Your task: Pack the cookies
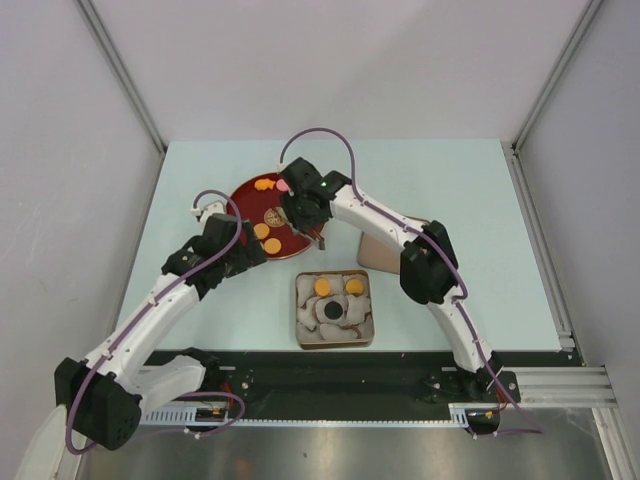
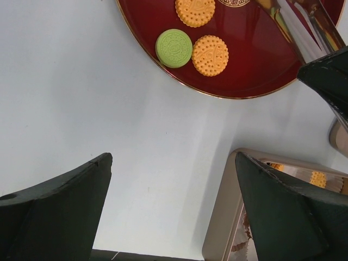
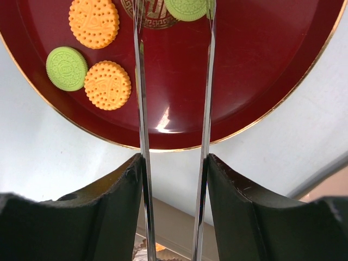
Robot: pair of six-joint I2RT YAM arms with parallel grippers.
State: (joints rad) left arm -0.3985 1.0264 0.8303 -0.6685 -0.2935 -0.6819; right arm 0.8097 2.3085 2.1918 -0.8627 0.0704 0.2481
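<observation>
Cookies (image 3: 107,85) lie on the red plate (image 3: 261,65), and a few sit in the tin (image 1: 335,344). We see the right gripper (image 3: 174,159) clamped on metal tongs (image 3: 140,109), their tips flanking a green cookie (image 3: 187,8). Our left gripper (image 2: 173,156) hangs wide apart over the worktop (image 2: 81,81), between plate and tin.

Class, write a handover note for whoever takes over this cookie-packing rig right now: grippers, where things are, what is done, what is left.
Left gripper: open, empty, above the table between red plate and tin.
Right gripper: shut on tongs, their tips at a green cookie near the plate's middle.
Done: two orange cookies and a dark cookie sit in the tin's paper cups.
Left: more cookies, orange and green, wait on the plate; tong them into the tin.
</observation>
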